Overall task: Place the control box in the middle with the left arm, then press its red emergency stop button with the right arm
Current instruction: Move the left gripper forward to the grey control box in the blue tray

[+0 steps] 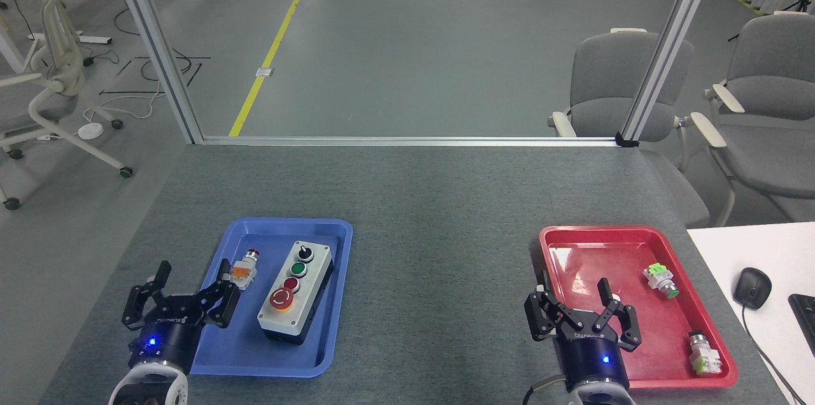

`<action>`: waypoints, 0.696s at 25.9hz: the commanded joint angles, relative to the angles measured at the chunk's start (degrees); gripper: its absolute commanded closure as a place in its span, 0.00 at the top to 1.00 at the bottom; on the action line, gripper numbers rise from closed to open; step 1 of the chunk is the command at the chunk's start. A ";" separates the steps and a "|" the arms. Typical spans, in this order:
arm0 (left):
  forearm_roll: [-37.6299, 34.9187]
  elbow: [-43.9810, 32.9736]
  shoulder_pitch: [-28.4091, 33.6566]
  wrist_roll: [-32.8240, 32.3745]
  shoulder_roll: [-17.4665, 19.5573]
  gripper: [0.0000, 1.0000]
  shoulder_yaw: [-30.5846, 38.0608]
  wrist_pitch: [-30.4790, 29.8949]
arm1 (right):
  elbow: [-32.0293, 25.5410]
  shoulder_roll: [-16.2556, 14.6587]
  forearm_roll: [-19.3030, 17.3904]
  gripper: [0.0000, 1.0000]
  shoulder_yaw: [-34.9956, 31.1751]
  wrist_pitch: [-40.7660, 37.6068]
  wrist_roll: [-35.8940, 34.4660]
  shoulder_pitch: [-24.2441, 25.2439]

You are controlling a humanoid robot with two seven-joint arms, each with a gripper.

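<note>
Control box waits in blue tray

Control box (pixel 295 291) lies inside the blue tray (pixel 331 335), left of the desk's (pixel 439 214) bare middle. Left claw (pixel 191 287) hangs spread beside it (not yet placed for lifting); right claw (pixel 576 300) gapes, empty.

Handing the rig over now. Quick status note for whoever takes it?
Left hand: open, empty, at the blue tray's left edge.
Right hand: open, empty, over the red tray's near-left part.
Control box: in the blue tray, untouched, red emergency stop button at its near end.
Done: nothing.
Left: left arm moves the box to the bare tabletop between the trays; right arm presses the stop button.
</note>
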 commanded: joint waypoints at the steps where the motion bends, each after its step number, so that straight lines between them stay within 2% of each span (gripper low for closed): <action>1: 0.28 0.03 0.03 0.31 0.01 0.99 0.13 0.00 | 0.03 0.03 0.28 0.98 0.15 0.18 0.90 0.00; 10: 0.46 -3.57 4.51 3.04 -0.16 0.99 1.28 -1.41 | -1.02 0.29 -0.42 0.98 0.15 -1.57 0.72 0.26; 15: 0.29 -7.70 12.77 3.04 -0.51 0.99 1.19 -10.37 | -1.55 0.03 -0.51 0.98 0.07 -2.19 0.37 0.35; 18: -0.94 -7.44 14.35 2.77 -0.60 0.99 -1.36 -11.16 | -1.37 -0.32 -0.77 0.98 0.15 -1.49 0.55 0.09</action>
